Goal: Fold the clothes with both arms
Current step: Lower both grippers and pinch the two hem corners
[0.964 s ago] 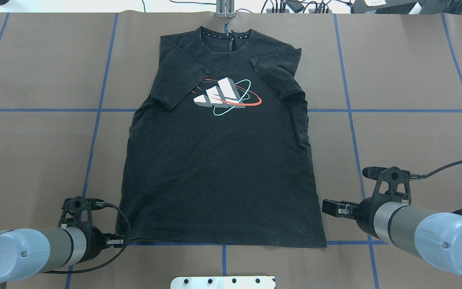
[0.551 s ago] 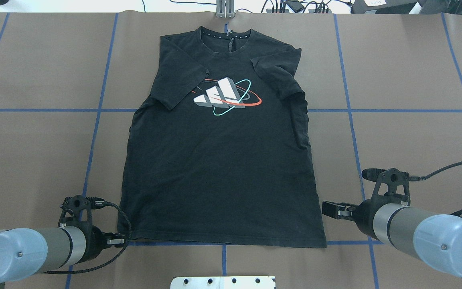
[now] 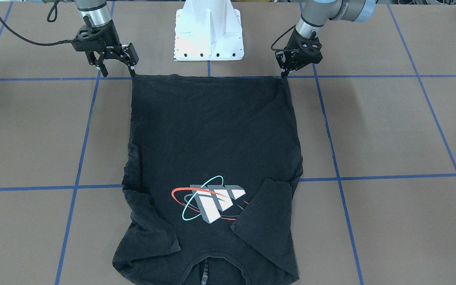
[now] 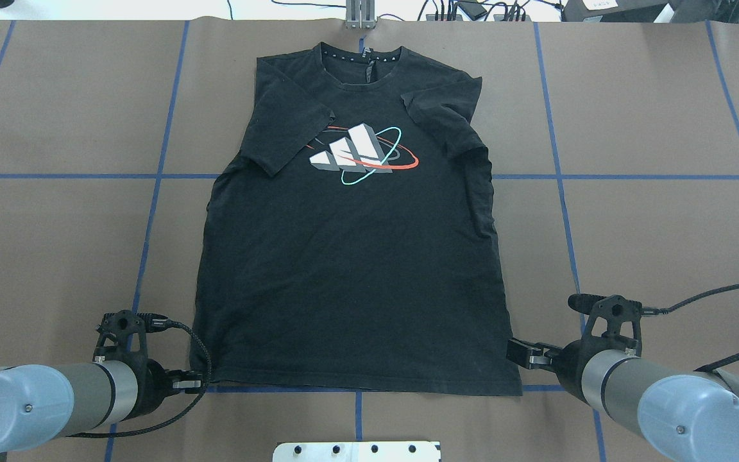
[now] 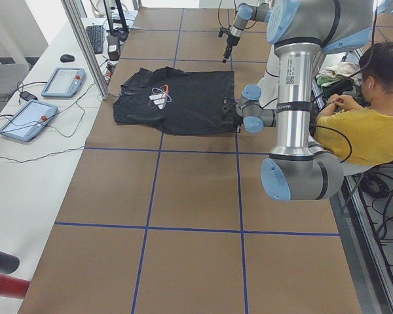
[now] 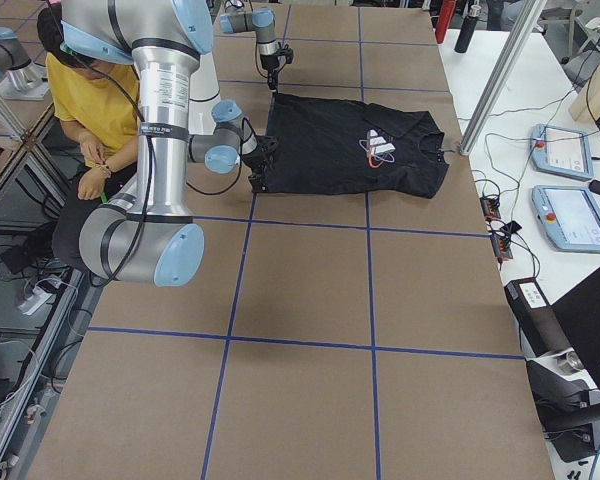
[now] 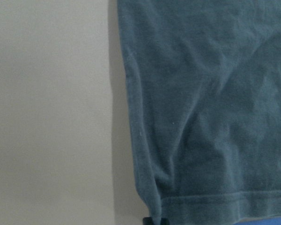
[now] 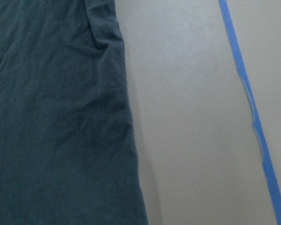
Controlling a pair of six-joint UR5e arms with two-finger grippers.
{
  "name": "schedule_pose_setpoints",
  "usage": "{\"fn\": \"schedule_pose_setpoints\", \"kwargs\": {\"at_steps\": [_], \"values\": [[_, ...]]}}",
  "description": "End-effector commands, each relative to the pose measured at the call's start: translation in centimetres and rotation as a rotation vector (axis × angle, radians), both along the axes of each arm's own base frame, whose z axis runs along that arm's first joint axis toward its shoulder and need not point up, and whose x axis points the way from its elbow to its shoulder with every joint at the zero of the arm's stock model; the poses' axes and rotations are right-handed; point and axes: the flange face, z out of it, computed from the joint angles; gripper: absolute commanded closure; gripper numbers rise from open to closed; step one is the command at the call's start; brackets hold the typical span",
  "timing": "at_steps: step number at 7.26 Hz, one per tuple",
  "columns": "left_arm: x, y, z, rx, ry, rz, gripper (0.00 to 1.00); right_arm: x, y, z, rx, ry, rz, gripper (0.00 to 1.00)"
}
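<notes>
T-shirt lies flat, long axis running top-to-bottom in the overhead view, collar at top; left gripper pinches the lower-left hem corner, right gripper gapes open.

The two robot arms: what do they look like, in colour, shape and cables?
The left arm and the right arm are silver-grey jointed tubes with light-blue round joint caps. Each ends in a black two-finger gripper, the left gripper and the right gripper, beside a black bracket. A braided black cable loops to each wrist.
</notes>
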Motion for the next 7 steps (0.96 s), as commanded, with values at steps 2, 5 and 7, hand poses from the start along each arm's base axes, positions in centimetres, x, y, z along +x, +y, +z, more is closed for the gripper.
{"fn": "schedule_pose_setpoints", "kwargs": {"at_steps": [2, 5, 7], "values": [[0.0, -0.2, -0.6, 0.020, 0.011, -0.026, 1.00, -2.5, 3.0, 1.0, -0.037, -0.018, 0.061, 0.03], [0.1, -0.1, -0.5, 0.040, 0.004, -0.046, 1.00, -4.7, 5.5, 2.1, -0.060, -0.019, 0.075, 0.28], [0.2, 0.1, -0.6, 0.050, 0.005, -0.054, 1.00, -6.5, 5.7, 3.1, -0.055, -0.002, 0.075, 0.37]]}}
